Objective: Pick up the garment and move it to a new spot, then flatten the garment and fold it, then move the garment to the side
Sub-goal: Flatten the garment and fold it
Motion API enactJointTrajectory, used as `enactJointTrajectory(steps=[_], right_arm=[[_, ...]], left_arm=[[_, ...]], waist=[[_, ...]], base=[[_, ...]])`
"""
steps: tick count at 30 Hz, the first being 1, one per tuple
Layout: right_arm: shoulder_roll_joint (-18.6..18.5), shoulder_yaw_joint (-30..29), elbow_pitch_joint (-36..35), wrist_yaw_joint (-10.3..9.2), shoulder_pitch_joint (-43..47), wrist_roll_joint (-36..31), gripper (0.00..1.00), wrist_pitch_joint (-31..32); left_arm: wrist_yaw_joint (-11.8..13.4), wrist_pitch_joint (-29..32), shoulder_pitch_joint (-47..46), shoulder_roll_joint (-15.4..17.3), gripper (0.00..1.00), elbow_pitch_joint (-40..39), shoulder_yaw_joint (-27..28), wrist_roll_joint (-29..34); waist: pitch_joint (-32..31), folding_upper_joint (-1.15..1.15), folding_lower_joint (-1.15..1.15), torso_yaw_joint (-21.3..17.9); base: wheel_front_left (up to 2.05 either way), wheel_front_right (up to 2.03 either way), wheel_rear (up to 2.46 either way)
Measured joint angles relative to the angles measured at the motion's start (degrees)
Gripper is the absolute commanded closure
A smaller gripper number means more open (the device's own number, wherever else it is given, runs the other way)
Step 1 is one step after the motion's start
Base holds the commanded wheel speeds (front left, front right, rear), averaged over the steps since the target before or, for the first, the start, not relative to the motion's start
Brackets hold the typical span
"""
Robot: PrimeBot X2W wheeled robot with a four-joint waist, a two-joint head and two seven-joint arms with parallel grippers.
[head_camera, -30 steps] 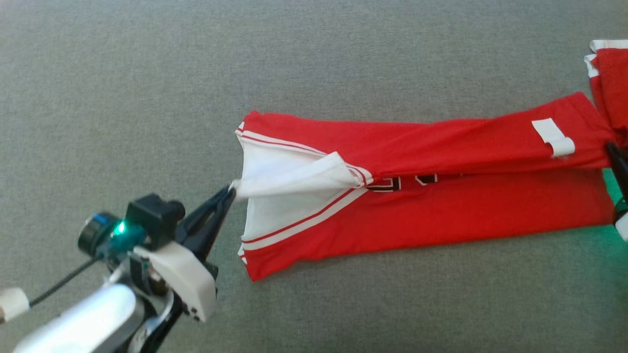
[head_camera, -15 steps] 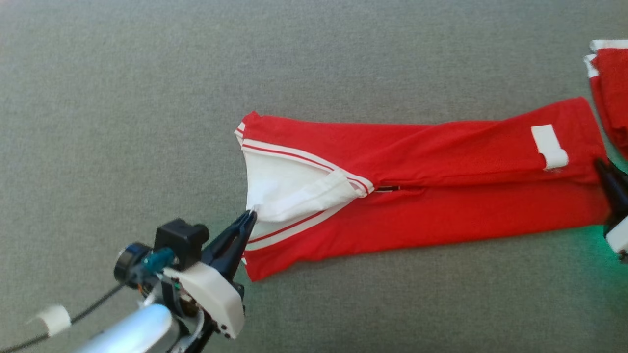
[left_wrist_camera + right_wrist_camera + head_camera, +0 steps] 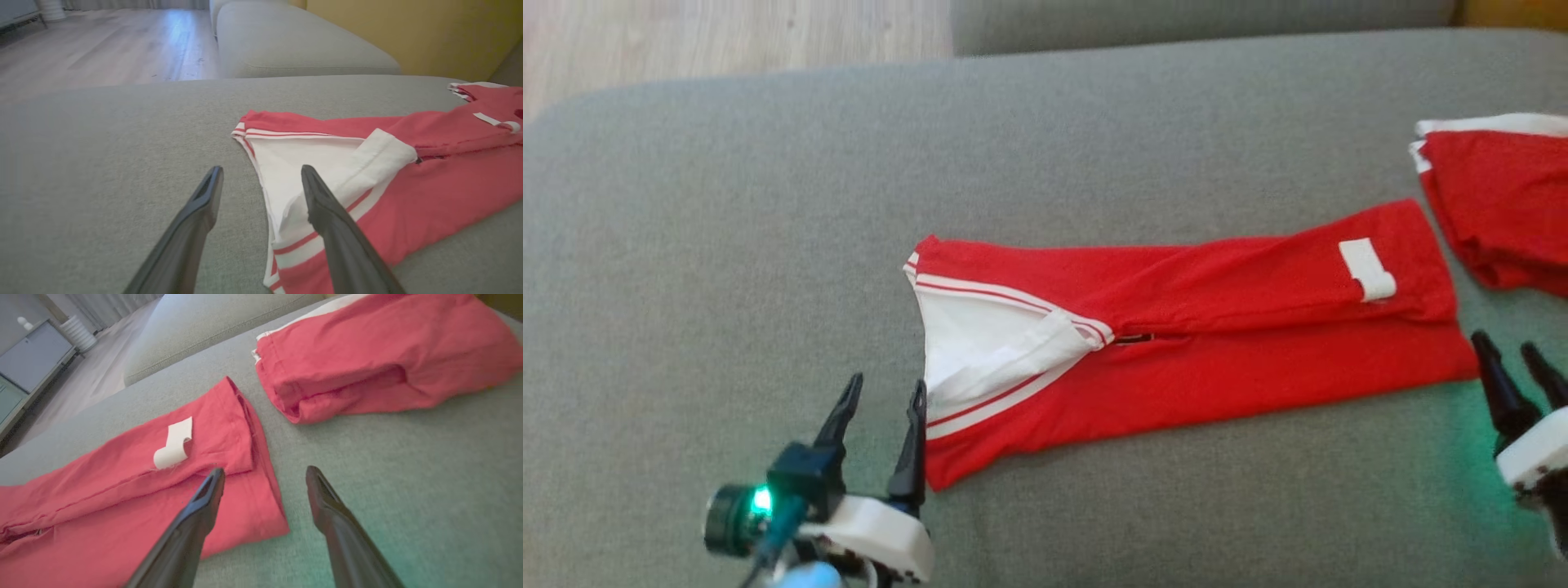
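The garment [image 3: 1217, 351] is a red top with white trim, lying as a long folded strip across the grey cushion [image 3: 727, 245]. Its white-trimmed end [image 3: 310, 171] faces my left gripper [image 3: 882, 392], which stands open just left of that end, holding nothing. A white tag [image 3: 1368, 269] sits near the other end [image 3: 245, 449]. My right gripper [image 3: 1507, 351] is open right beside that end, at the lower right, with nothing between its fingers. In the right wrist view its fingers [image 3: 204, 502] straddle the strip's corner.
A second folded red garment [image 3: 1494, 204] lies at the far right, close to the strip's end [image 3: 367, 359]. Beyond the cushion's far edge are another grey cushion [image 3: 294, 45] and a wooden floor [image 3: 102, 45].
Both grippers have let go of the garment and opened, then drawn back toward me. The flap they held now lies folded over the strip. The camera has also tilted up.
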Motion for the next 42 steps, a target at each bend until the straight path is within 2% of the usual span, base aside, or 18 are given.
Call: enactJointTrajectory(steps=[5,11,15,19,24,27,28,29,31,37,42], right_arm=[[5.33,-3.13,4.16,0.00,0.59,-3.22,0.00,0.35],[9.18,-8.29,10.44,0.00,-1.03,-8.49,0.00,0.66],[10.90,-11.17,13.73,0.00,-5.13,-11.16,0.00,1.58],[10.99,-14.00,19.92,0.00,-9.04,-14.25,0.00,2.48],[10.96,-15.41,26.26,0.00,-10.50,-16.74,0.00,4.47],[10.96,-15.77,27.44,0.00,-11.37,-17.01,0.01,6.03],[10.98,-15.77,27.41,0.00,-11.51,-17.00,0.19,6.57],[10.98,-15.75,27.35,0.00,-11.51,-16.94,0.55,6.95],[11.02,-15.55,26.76,0.00,-11.44,-16.33,1.00,7.87],[11.35,-14.50,24.08,0.00,-10.74,-14.82,1.00,9.12],[10.43,-13.74,21.76,0.01,-8.48,-15.16,1.00,7.49]], left_arm=[[3.92,-2.68,3.17,-4.67,0.00,1.34,2.07,3.13],[5.35,-2.99,5.90,-8.67,0.00,1.30,3.48,10.65],[5.10,-3.00,7.23,-10.55,0.00,1.25,4.07,14.85],[3.49,-3.00,7.81,-12.02,0.00,2.16,5.09,18.45],[1.85,-3.08,7.82,-13.39,0.00,3.47,6.19,20.67],[1.21,-3.08,7.90,-13.99,0.00,3.72,7.47,21.65],[1.05,-3.09,7.98,-14.07,0.00,3.87,7.67,21.81],[0.64,-3.10,8.22,-14.22,0.00,4.01,7.88,22.12],[0.21,-3.14,9.09,-14.77,0.00,4.46,8.40,22.37],[-0.81,-3.14,9.95,-15.13,0.00,5.25,9.45,23.49],[-1.78,-3.14,10.00,-15.47,0.00,5.44,10.61,24.27]], waist=[[-3.37,0.00,0.00,-0.45],[-5.07,0.00,0.00,1.68],[-4.80,0.00,0.00,3.81],[-3.76,0.00,0.01,6.24],[-3.06,0.00,0.01,8.14],[-3.09,0.00,0.01,8.65],[-3.13,0.00,0.01,8.69],[-3.16,0.00,0.01,8.70],[-3.23,0.00,0.01,8.62],[-3.48,0.00,0.01,8.03],[-3.82,0.00,0.01,7.11]], base=[[0.00,0.00,0.00],[0.00,0.00,0.00],[0.00,0.00,0.00],[0.00,0.00,0.00],[0.00,0.00,0.00],[0.00,0.00,0.00],[0.00,0.00,0.00],[0.00,0.00,0.00],[0.00,0.00,0.00],[0.00,0.00,0.00],[0.00,0.00,0.00]])
